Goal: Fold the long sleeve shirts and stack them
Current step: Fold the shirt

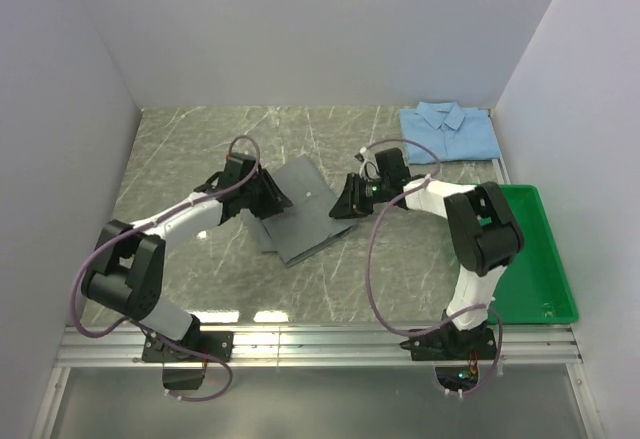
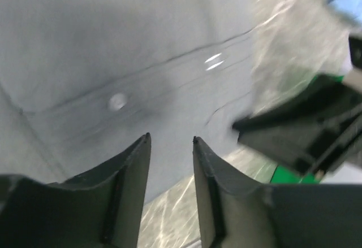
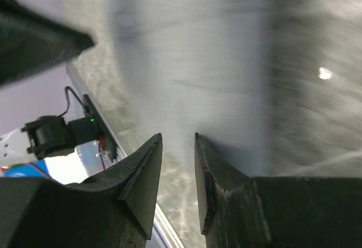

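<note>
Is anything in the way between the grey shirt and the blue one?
Only the robot itself: the right gripper and its wrist sit between the grey shirt and the folded blue shirt at the far right. Nothing else visible lies between them.

The tabletop (image 1: 180, 139) carries a grey shirt (image 1: 300, 217) centrally. A light blue shirt (image 1: 447, 132) lies far right, a green tray (image 1: 545, 259) nearer.

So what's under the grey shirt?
Only the dark marbled table shows around the grey shirt, which lies flat on it. Anything beneath is covered by the cloth, so I cannot tell.
</note>
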Motion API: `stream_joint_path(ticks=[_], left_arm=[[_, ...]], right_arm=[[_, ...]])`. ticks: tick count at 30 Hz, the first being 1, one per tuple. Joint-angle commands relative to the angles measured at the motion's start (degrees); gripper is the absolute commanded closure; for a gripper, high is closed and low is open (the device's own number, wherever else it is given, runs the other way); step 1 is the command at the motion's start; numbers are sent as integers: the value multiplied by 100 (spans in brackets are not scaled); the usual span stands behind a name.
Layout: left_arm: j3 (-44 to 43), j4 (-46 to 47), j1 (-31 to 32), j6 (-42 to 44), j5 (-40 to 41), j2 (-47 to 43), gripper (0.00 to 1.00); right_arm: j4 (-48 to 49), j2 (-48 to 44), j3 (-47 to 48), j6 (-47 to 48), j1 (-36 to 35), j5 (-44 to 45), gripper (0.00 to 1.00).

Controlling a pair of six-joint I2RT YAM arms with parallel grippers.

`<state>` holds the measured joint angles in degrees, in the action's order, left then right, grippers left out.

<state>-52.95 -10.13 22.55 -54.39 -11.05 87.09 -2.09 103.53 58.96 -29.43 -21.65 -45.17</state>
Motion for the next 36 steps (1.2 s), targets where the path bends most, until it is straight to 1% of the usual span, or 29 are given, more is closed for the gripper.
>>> stream_joint_path(ticks=[1,2,6,8,11,15,17,19,22,24,27,28,32,33,36], left_arm=[[468,194,13,-124,-327,229,60],[652,265,4,-150,-319,299,60],[882,442,-22,-230,-407,747,64],[935,477,-22,-239,-363,801,66],[874,424,-31,-160,-276,766,66],[786,310,-13,-72,-205,581,64],[760,257,-5,-37,-170,529,64],[751,214,4,-2,-134,494,64],[760,169,4,69,-90,485,63],[760,161,4,86,-73,519,63],[777,195,4,87,-134,555,63],[777,196,4,78,-143,572,63],[777,178,4,122,-170,616,63],[786,169,4,122,-170,625,63],[821,152,4,192,-240,625,65]], right_arm=[[463,378,-200,-80,239,-282,63],[507,544,-244,-107,275,-273,64],[516,835,-394,-282,503,-186,65],[455,827,-429,-318,679,-98,65],[271,635,-438,-186,741,8,65],[253,-42,-210,-80,531,-1,65],[358,-226,-43,-115,295,-62,65],[612,-175,273,-220,153,-150,64],[1201,193,686,-572,-120,-203,62],[1516,667,1054,-826,-286,-203,61],[2096,1422,1345,-1257,-375,-186,60],[2211,1425,1390,-1363,-366,-151,60],[2546,2108,1461,-1837,-279,25,60],[2503,2171,1391,-1899,-244,208,60],[2863,2260,891,-2277,-33,394,60]])
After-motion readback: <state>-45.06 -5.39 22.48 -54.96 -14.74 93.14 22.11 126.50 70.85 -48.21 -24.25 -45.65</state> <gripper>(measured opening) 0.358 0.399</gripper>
